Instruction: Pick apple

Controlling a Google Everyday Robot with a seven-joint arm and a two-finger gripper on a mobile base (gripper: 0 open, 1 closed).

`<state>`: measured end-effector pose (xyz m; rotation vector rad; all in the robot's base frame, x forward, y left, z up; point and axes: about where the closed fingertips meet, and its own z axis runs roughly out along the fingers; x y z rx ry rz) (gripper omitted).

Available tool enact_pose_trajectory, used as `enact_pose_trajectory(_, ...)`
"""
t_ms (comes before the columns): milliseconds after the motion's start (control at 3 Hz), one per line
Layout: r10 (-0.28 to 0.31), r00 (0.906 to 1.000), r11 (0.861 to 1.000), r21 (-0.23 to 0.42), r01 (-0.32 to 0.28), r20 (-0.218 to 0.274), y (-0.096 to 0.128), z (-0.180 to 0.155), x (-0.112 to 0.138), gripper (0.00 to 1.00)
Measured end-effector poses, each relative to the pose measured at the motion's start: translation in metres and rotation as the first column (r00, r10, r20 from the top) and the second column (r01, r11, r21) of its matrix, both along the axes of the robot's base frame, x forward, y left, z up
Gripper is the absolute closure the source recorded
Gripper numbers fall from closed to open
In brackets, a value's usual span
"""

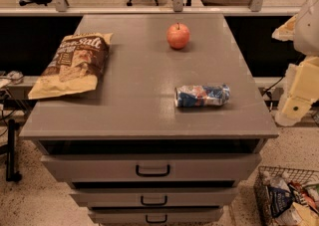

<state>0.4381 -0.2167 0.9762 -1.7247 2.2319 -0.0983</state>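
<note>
Drawer fronts (152,169) nearest, under a smooth grey top (139,75).
Round apple (178,36) upper centre, crushed can (202,95) below it; my gripper (299,95) (pale, blocky) at right edge, wide open.

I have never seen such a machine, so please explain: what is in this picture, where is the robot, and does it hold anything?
There is one picture, looking down at a grey drawer cabinet from its front. On its top lie an apple at the back, a chip bag on the left and a crushed can nearer the front. The pale parts at the right edge are the robot's arm. Its grasping tool hangs there, beside the cabinet, apart from all three things. The apple is not yet held.
</note>
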Motion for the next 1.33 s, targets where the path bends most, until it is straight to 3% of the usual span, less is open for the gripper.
enact_pose_trajectory(333,0.000,1.0000,1.000,0.000,0.000,0.000,0.000,0.000,0.000,0.00)
enact_pose_trajectory(667,0.002,0.9995,1.000,0.018,-0.003,0.033,0.003,-0.007,0.023,0.00)
enact_pose_trajectory(1000,-0.010,0.9976,0.998,0.062,0.006,0.068,0.007,-0.019,0.058,0.00)
enact_pose_trajectory(1333,-0.045,0.9839,0.984,0.178,0.014,0.173,0.023,-0.038,0.138,0.00)
